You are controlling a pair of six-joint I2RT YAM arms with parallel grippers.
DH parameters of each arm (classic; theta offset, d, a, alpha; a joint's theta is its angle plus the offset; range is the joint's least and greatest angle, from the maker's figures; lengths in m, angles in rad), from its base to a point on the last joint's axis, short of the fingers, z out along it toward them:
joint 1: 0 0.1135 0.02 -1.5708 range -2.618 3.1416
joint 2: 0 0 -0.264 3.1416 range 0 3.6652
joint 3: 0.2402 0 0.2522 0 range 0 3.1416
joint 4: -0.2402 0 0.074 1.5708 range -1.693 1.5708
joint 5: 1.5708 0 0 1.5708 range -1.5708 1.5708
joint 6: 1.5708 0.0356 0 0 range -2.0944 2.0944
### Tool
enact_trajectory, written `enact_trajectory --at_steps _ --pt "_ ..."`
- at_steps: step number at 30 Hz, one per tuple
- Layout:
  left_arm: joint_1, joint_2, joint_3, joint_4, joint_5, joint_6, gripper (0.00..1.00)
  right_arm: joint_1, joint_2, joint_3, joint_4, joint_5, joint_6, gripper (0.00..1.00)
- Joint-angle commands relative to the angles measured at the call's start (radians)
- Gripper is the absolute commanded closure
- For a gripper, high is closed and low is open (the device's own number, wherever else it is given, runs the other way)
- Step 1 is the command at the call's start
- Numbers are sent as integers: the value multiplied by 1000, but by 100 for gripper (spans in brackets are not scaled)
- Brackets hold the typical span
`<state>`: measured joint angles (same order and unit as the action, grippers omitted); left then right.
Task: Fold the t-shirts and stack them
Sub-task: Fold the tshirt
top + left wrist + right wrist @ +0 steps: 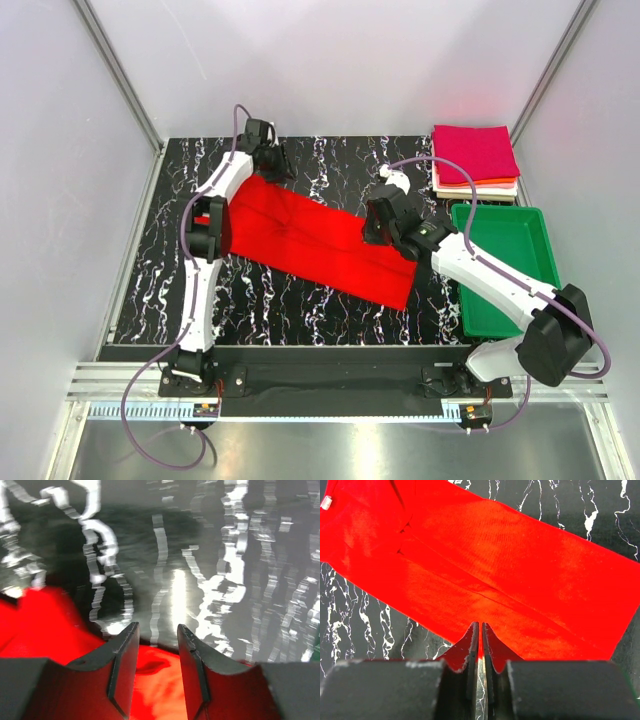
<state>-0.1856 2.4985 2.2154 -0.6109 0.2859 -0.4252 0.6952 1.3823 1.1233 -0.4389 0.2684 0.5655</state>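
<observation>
A bright red t-shirt [310,240] lies folded into a long strip, slanting across the black marble table [330,160]. My left gripper [275,163] is open at the shirt's far left end, and the left wrist view shows red cloth [155,680] under and between its jaws [157,627]. My right gripper [378,222] is shut over the shirt's right half. In the right wrist view the shirt [520,570] lies flat beyond the closed fingertips [480,625]. A stack of folded shirts stands at the back right, magenta [475,152] on top, orange [480,182] and white below.
A green plastic tray [505,265] sits at the right, just in front of the stack and beside the right arm. White walls enclose the table on three sides.
</observation>
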Motion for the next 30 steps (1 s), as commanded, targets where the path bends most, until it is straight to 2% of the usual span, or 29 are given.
enact_trajectory --at_steps 1,3,7,14,16,19,25,30 --pt "5 -56 92 59 88 -1 58 -6 -29 9 26 -9 2 88" --pt "5 -118 66 65 52 14 57 -6 -37 3 26 -8 4 87" --pt "6 -249 -63 68 -117 25 54 -6 -43 -19 26 -20 5 87" --pt "9 -388 -307 45 -229 51 53 -8 -22 -28 26 -41 4 87" --pt "20 -388 -348 37 -208 59 53 -10 -22 -34 28 -47 8 87" --pt "40 -377 -378 33 -104 103 52 -10 -14 -34 32 -61 10 87" --pt "46 -353 -408 14 -177 114 50 -11 49 10 55 -69 -18 87" --pt "51 -317 -376 11 -82 140 49 -13 86 50 58 -103 -29 87"
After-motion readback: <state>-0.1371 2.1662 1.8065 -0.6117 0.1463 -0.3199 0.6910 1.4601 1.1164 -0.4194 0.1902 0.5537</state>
